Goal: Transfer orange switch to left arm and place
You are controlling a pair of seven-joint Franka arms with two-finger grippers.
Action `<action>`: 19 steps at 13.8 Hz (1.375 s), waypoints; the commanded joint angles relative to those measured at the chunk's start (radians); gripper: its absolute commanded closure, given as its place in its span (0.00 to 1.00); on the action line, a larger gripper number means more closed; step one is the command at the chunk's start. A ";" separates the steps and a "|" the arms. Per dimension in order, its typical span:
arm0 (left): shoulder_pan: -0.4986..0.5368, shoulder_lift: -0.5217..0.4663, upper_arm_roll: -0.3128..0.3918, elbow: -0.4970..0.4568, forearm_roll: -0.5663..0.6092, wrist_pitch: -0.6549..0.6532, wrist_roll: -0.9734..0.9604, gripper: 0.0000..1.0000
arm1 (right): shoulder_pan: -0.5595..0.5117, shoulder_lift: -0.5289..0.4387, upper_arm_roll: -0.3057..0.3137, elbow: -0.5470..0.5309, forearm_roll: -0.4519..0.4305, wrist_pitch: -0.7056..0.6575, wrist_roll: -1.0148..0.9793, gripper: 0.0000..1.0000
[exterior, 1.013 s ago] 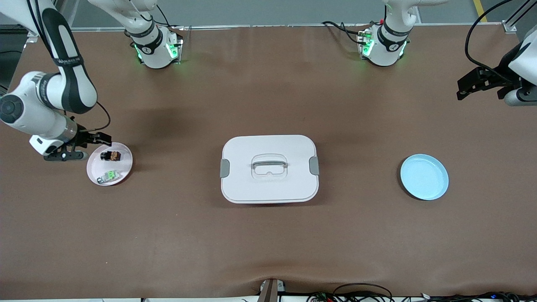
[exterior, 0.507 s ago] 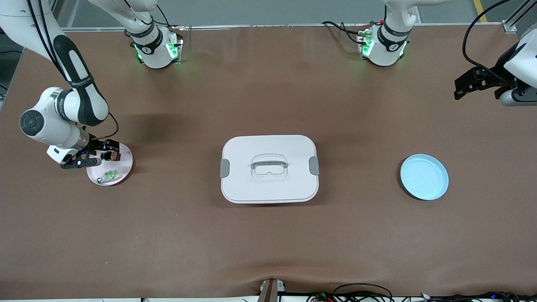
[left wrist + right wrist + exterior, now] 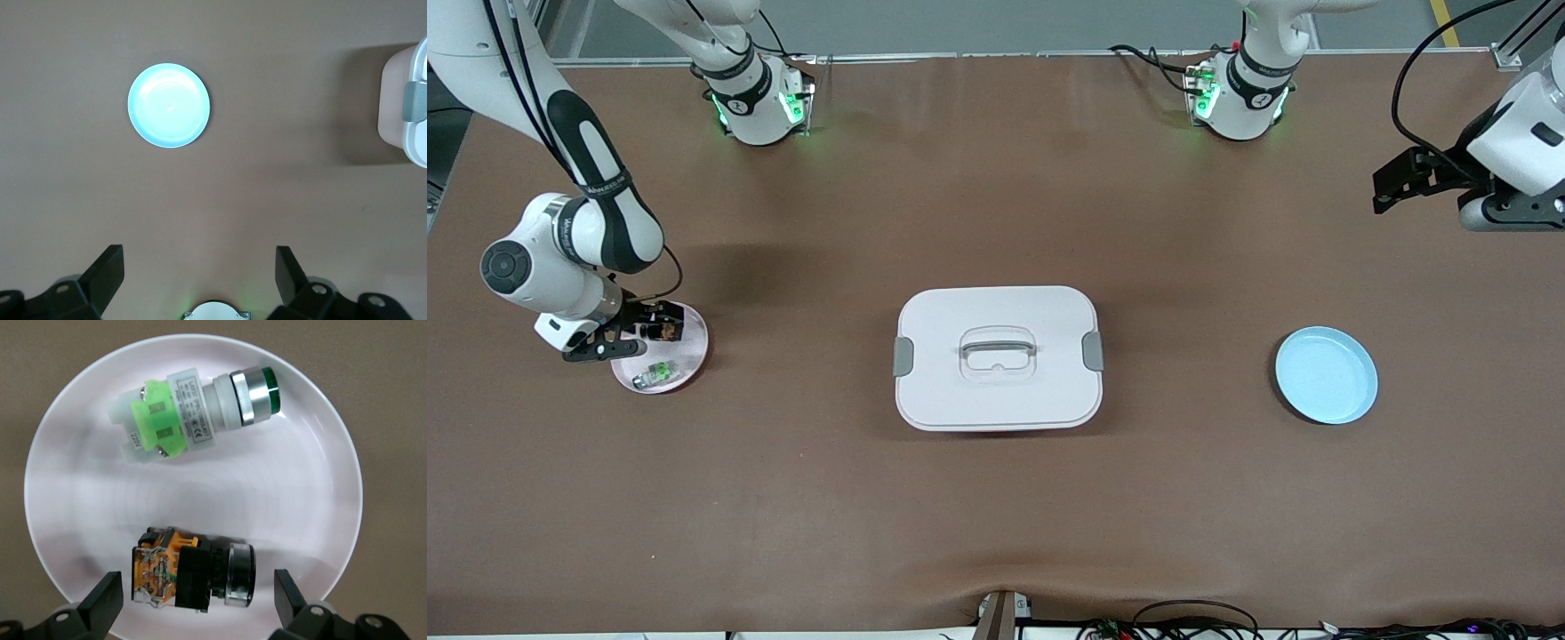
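Orange switch [image 3: 190, 570] on white plate [image 3: 689, 356], right arm's end of bench [image 3: 996, 516].
Right gripper [image 3: 639, 331] low over plate, fingers [image 3: 100, 603] open, straddling the switch without gripping; green push-button switch [image 3: 193, 413] beside it on the plate. White box [image 3: 996, 391] mid-bench. Light blue plate [image 3: 1325, 375] toward left arm's end. Left gripper [image 3: 1400, 178] raised over bare bench, fingers open, holding nothing.

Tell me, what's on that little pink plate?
Two parts lie on the pink plate: the orange switch and a green-and-grey switch. Anything beneath them is hidden.
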 commanded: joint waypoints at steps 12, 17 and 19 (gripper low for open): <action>0.004 -0.004 -0.008 0.006 0.017 -0.009 0.000 0.00 | -0.014 0.050 0.009 0.035 0.004 0.000 -0.003 0.00; 0.001 -0.003 -0.010 0.008 0.018 -0.008 -0.016 0.00 | -0.012 0.050 0.009 0.037 0.004 0.000 -0.003 0.58; 0.001 -0.003 -0.019 0.008 0.018 -0.008 -0.020 0.00 | -0.014 0.050 0.009 0.038 0.004 0.000 -0.003 0.68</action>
